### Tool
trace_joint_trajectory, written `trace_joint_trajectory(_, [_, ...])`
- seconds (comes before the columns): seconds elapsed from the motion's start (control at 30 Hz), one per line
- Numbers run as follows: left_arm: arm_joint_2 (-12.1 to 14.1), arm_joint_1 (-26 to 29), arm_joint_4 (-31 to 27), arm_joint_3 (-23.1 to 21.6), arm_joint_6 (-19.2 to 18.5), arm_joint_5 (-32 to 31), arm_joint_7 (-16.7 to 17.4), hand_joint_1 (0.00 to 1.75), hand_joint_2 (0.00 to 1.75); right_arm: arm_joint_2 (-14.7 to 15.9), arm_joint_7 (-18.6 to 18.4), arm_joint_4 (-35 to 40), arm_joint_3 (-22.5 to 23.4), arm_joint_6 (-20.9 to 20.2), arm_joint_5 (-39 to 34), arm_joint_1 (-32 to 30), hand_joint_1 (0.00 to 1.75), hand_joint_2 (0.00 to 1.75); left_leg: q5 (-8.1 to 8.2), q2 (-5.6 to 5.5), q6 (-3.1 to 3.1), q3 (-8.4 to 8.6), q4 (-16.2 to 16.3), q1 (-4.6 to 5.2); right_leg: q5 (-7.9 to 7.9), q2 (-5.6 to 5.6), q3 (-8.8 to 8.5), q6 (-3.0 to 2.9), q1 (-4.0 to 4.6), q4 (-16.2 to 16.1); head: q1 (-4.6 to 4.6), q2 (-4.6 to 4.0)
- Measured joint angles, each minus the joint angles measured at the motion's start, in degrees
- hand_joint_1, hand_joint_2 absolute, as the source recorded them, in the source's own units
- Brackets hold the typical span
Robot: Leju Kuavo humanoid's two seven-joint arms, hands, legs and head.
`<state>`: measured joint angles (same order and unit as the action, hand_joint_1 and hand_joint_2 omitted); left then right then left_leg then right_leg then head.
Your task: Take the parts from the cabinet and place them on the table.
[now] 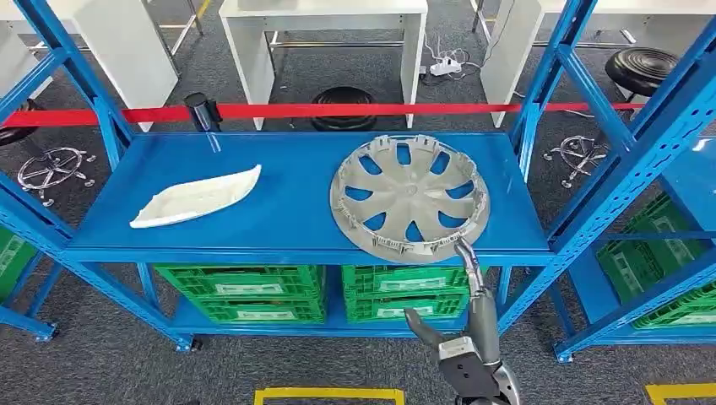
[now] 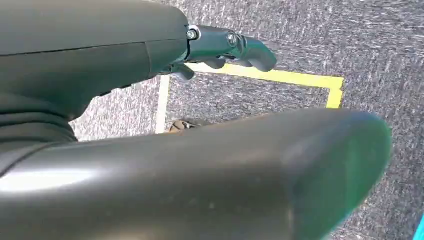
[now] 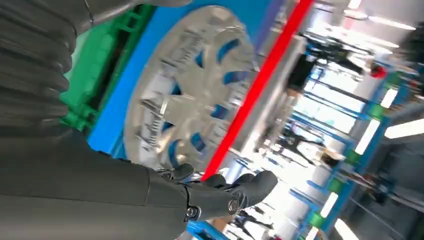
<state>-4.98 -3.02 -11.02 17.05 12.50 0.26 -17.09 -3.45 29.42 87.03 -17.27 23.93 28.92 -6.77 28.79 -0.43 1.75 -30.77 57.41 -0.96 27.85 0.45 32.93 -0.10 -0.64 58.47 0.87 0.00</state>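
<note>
A silver hubcap [image 1: 409,198] lies flat on the right half of the blue cabinet shelf [image 1: 287,215], its rim at the front edge. A white curved part [image 1: 196,197] lies on the shelf's left half. My right hand [image 1: 464,337] rises from below in front of the shelf, thumb and fingers apart and holding nothing. Its longest fingertip reaches the shelf's front edge just under the hubcap's near rim. In the right wrist view the hubcap [image 3: 190,95] lies beyond the spread fingers [image 3: 225,192]. My left hand [image 2: 220,47] hangs over the grey floor, holding nothing.
Green crates [image 1: 241,291] fill the lower shelf. Blue uprights [image 1: 591,160] frame the bay, with another rack at the right. A red barrier tape [image 1: 338,110] runs behind the shelf, with white tables and black stools beyond. Yellow tape [image 1: 325,394] marks the floor.
</note>
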Motion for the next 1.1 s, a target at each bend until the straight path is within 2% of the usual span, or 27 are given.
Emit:
trace_joint_trajectory(0.03, [0.0, 0.0, 0.0, 0.0, 0.0, -0.4, -0.5, 0.00, 0.00, 0.0, -1.4, -0.8, -0.1, 0.0, 1.8, 0.3, 0.00, 1.75, -0.01, 0.00, 0.00, 0.01, 0.0, -0.01, 0.00, -0.01, 0.00, 0.00, 0.00, 0.0, 0.00, 0.00])
trace_joint_trajectory(0.07, [0.0, 0.0, 0.0, 0.0, -0.1, -0.7, -0.8, 0.00, 1.75, 0.0, -2.6, -1.8, -0.1, -0.1, 3.7, 0.8, 0.00, 1.75, -0.02, 0.00, 0.00, 0.01, 0.0, -0.02, 0.00, 0.00, 0.00, 0.00, 0.00, 0.0, 0.00, 0.00])
trace_joint_trajectory(0.2, [0.0, 0.0, 0.0, -0.1, -1.0, -3.1, -0.5, 0.00, 1.75, 0.0, -4.7, -6.5, -0.6, -0.9, 9.4, 3.1, 0.00, 1.75, -0.05, 0.01, -0.01, 0.03, 0.0, -0.03, 0.00, 0.00, 0.00, 0.00, 0.02, 0.0, 0.00, 0.00])
trace_joint_trajectory(0.23, [0.0, 0.0, 0.1, -0.3, -1.1, -4.0, -0.4, 0.00, 0.00, 0.0, -5.2, -7.8, -0.9, -0.6, 11.3, 3.9, 0.00, 1.75, -0.05, 0.00, -0.02, 0.03, 0.0, -0.03, 0.00, 0.00, -0.01, 0.00, 0.02, 0.0, 0.00, 0.00])
trace_joint_trajectory(0.37, [0.0, 0.0, 0.1, -1.3, -2.2, -6.1, -0.1, 0.00, 0.00, 0.0, -7.7, -13.7, -2.1, 2.1, 20.0, 7.3, 0.00, 1.75, -0.06, 0.00, -0.02, 0.05, 0.0, -0.02, -0.01, 0.00, -0.01, 0.00, 0.02, 0.0, 0.00, 0.00])
trace_joint_trajectory(0.5, [0.0, -0.1, 0.1, -1.9, -2.8, -7.0, 0.2, 0.00, 0.00, 0.1, -10.8, -20.0, -3.5, 6.6, 28.8, 10.7, 0.00, 1.75, -0.07, 0.00, -0.03, 0.10, 0.0, 0.00, -0.03, 0.00, -0.01, 0.03, 0.02, 0.0, 0.00, 0.00])
trace_joint_trajectory(0.57, [0.0, -0.1, 0.1, -2.4, -4.5, -7.8, 0.6, 0.00, 0.00, 0.1, -12.7, -22.9, -4.1, 9.3, 33.4, 12.3, 0.00, 1.75, -0.07, 0.00, -0.03, 0.10, 0.0, 0.00, -0.03, 0.00, 0.00, 0.03, 0.02, 0.0, 0.00, 0.00])
trace_joint_trajectory(0.77, [-0.3, -0.4, 0.1, -3.6, -5.5, -8.7, 0.9, 0.00, 0.00, 0.3, -16.9, -29.3, -5.6, 14.6, 42.7, 16.4, 0.00, 1.75, -0.07, 0.01, -0.03, 0.10, 0.0, 0.00, -0.03, 0.01, 0.01, 0.04, 0.01, 0.0, 0.00, 0.00])
trace_joint_trajectory(0.97, [-0.6, -0.6, 0.1, -3.6, -5.3, -8.7, 0.7, 0.00, 0.00, 0.6, -21.7, -33.6, -5.9, 16.0, 50.1, 19.8, 0.00, 1.75, -0.08, 0.00, -0.02, 0.10, 0.0, 0.00, -0.03, 0.01, 0.01, 0.04, 0.01, 0.0, 0.00, 0.00])
trace_joint_trajectory(1.1, [-0.6, -0.7, 0.1, -3.6, -5.2, -8.8, 0.7, 0.00, 0.00, 0.8, -23.2, -35.9, -5.9, 16.0, 52.5, 22.0, 0.00, 1.75, -0.09, 0.00, -0.01, 0.10, 0.0, 0.00, -0.05, 0.01, 0.02, 0.06, 0.01, 0.0, 0.00, 0.00])
